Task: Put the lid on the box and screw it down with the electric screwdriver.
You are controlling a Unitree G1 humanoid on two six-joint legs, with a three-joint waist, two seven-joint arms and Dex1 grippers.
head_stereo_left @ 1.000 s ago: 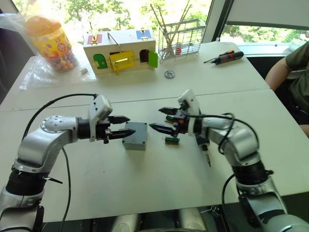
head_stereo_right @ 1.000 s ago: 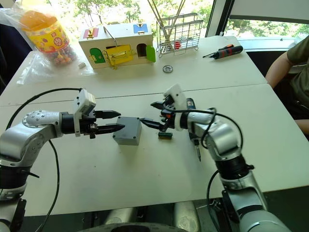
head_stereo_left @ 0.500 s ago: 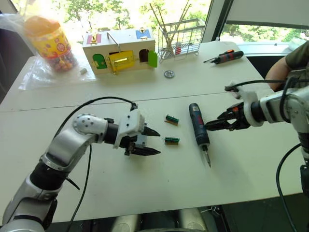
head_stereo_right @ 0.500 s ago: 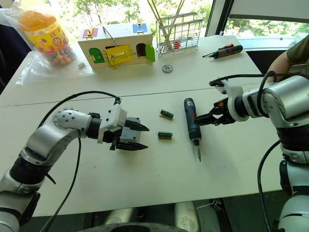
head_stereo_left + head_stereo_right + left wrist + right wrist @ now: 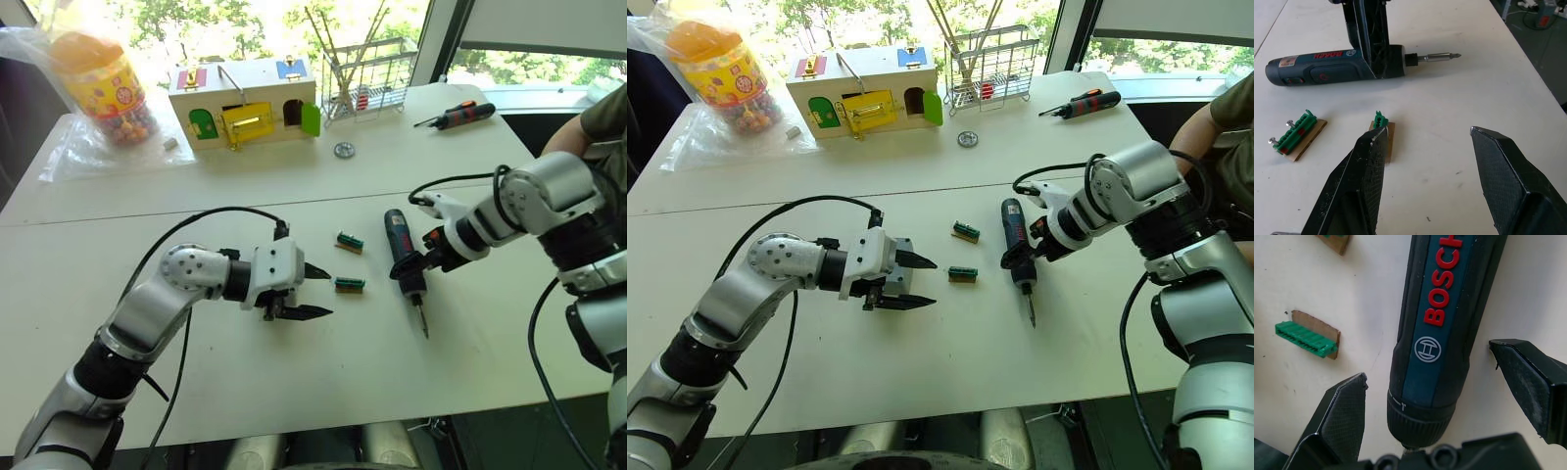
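Having swung in, the right pincer (image 5: 419, 266) is straddling the electric screwdriver (image 5: 402, 251) — wide open, gripping nothing — so centring before closing matters, while the left pincer (image 5: 312, 292) is gaping empty nearby.

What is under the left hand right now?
The grey box sits beneath the left hand; just one edge of it shows behind the open fingers. Its top is covered, so whether a lid is on it cannot be seen.
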